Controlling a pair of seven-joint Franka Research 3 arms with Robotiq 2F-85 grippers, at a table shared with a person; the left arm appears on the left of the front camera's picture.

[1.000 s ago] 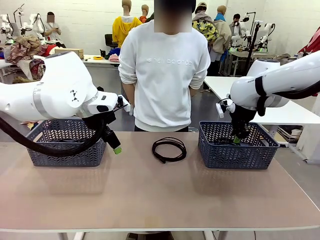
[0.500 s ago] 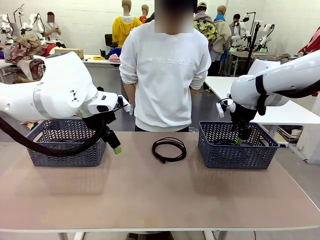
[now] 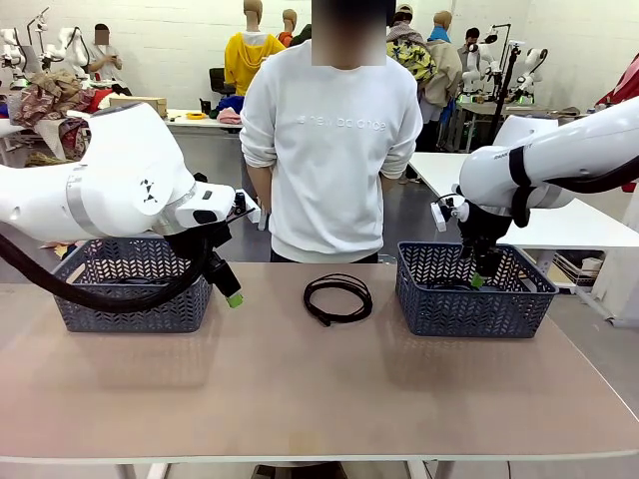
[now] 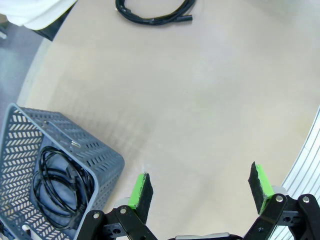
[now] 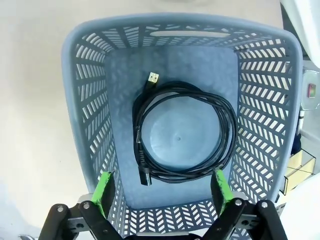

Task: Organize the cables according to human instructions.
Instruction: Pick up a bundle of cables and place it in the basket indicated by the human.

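One coiled black cable (image 3: 337, 297) lies on the table between the two baskets, also at the top of the left wrist view (image 4: 152, 12). A second coil (image 5: 185, 132) rests flat on the floor of the right grey basket (image 3: 474, 299), directly below my right gripper (image 5: 163, 186), which hangs open and empty over it (image 3: 478, 278). Another coil (image 4: 57, 187) lies in the left grey basket (image 3: 130, 289). My left gripper (image 4: 200, 184) is open and empty, hovering above bare table beside that basket (image 3: 232, 297).
A person in a white sweatshirt (image 3: 329, 140) stands at the far edge, behind the middle cable, hands out of sight. The basket walls (image 5: 82, 45) surround the right gripper's drop zone. Bare tabletop (image 3: 319, 389) stretches across the near half.
The right gripper has opened fully in the right basket, leaving the coil on its floor. The left arm and the middle cable have not moved.
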